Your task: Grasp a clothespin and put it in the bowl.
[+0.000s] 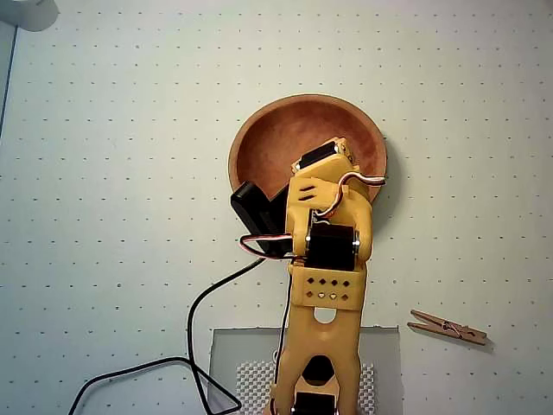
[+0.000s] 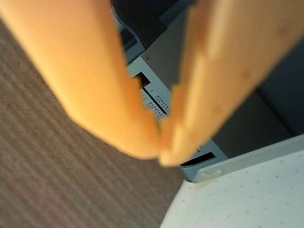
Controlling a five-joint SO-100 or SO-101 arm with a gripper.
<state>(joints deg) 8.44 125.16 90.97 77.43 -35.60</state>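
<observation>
Honestly, I judge the task barely begun. From the overhead view I see the clothespin [image 1: 448, 328] lying flat on the dotted table [image 1: 104, 173], well apart from the bowl [image 1: 259, 143] and off to the right of my arm [image 1: 327, 259]. What shows of the bowl's inside looks empty; the arm hides part of it. In the wrist view the gripper [image 2: 162, 159] has its two orange fingers [image 2: 109, 95] pressed tip to tip, with nothing between them, aimed away from the table. Everything is left: reach, grasp, carry, drop.
</observation>
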